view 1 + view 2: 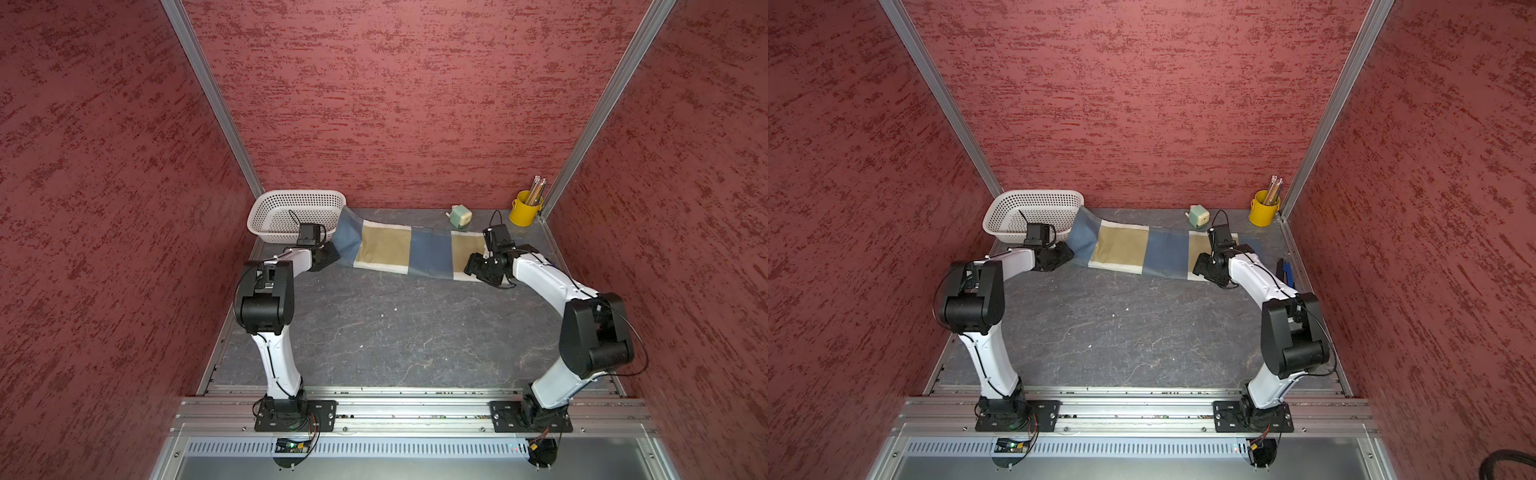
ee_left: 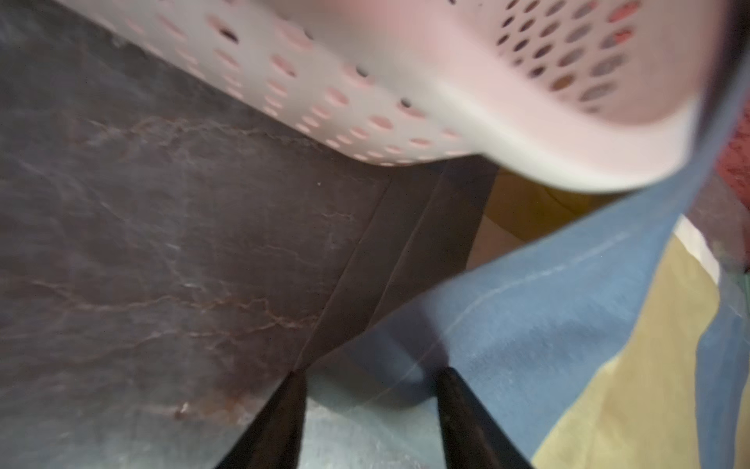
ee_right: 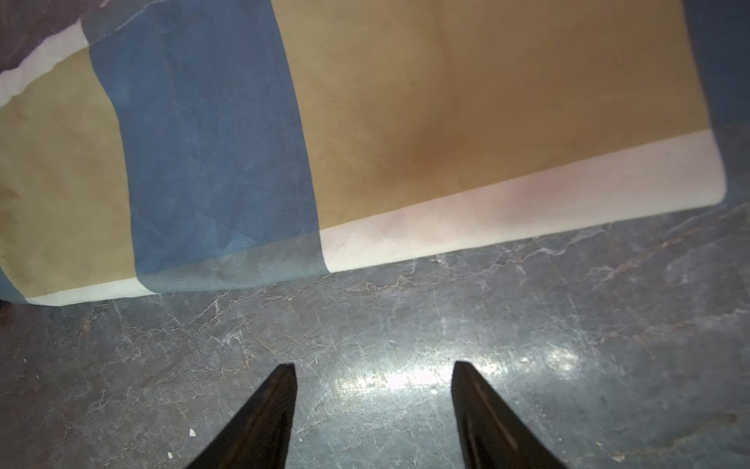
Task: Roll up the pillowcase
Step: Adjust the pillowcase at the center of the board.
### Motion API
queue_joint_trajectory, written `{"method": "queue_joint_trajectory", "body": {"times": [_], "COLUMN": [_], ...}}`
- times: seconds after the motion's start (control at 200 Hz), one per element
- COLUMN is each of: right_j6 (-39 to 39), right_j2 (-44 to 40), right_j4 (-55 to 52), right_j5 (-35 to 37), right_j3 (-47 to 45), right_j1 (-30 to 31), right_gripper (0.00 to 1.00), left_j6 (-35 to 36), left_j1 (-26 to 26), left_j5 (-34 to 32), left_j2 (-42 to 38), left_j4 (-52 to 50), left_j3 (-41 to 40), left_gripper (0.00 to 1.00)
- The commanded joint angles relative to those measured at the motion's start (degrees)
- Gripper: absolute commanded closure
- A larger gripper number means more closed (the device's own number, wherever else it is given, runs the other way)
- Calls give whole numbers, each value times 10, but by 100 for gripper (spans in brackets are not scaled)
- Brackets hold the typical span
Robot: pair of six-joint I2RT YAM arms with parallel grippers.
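The left gripper point(image 2: 371, 373) had its jaws spread, and nothing showed pinched between them, though the left wrist view was blurred. The blue end of the pillowcase point(image 2: 568, 325) lay across the gap between the tips; contact could not be judged. Close beyond it rose the perforated wall of the white basket point(image 2: 406, 81), with the cloth running up against its corner. The right gripper point(image 3: 374, 364) also had its jaws apart. It hung over bare tabletop point(image 3: 527, 325), and the cloth's off-white near border lay a little ahead of the tips, clear of them. In both top views the pillowcase point(image 1: 415, 253) lay as one long flat strip across the far part of the tabletop, in blocks of blue, tan and off-white. Its left end lifted against the basket and its right end lay under the right gripper's wrist. No rolled part showed. The basket point(image 1: 299, 193) sat in the far-left corner. A small pale-green object point(image 1: 460, 217) stood near the far edge, just behind the strip and right of centre. A yellow cup point(image 1: 524, 210) holding pencils point(image 1: 538, 189) stood in the far-right corner. The near half of the tabletop carried only the two arms.
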Motion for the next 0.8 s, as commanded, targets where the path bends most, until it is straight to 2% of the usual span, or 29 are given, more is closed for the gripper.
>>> {"method": "queue_joint_trajectory", "body": {"times": [0.0, 0.085, 0.19, 0.321, 0.471, 0.791], "right_j6": [-8, -10, -14, -20, -3, 28], "right_j2": [-34, -41, -45, -43, -1, 63], "right_j4": [7, 2, -4, -22, -69, -35], "right_j5": [5, 5, 9, 38, 83, 35], "right_j3": [7, 9, 9, 6, 14, 11], "right_j1": [1, 1, 2, 5, 6, 6], "right_gripper": [34, 34, 34, 35, 34, 35], "left_j6": [8, 1, -5, -42, -109, -212], "left_j1": [-1, -4, -12, -38, -68, -108], "left_j5": [22, 22, 25, 19, -10, -83], "left_j2": [11, 3, -24, -89, -181, -401], "left_j4": [-14, -15, -11, -16, -24, -114], "left_j3": [17, 12, -8, -56, -144, -371], "left_gripper": [63, 85, 100, 100, 100, 100]}}
